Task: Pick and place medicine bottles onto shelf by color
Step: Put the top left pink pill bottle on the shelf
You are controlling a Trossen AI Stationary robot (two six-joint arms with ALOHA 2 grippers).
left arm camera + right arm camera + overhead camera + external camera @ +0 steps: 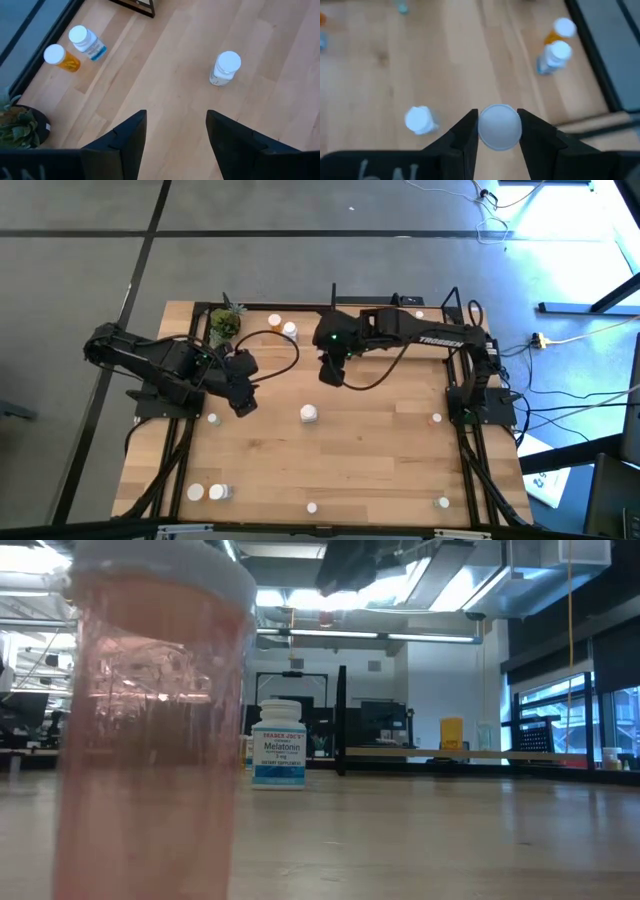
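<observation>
Looming nearest the low camera stood a pinkish bottle on the butcher-block tabletop; behind it a Melatonin bottle, then the shelf and a lit office. The right gripper clasped a white-capped bottle; the left gripper hung empty, fingers parted.

A white-capped orange bottle and a white, blue-labelled bottle are seen on the pale wood-grain worktop; a translucent pink bottle is shown close up.
</observation>
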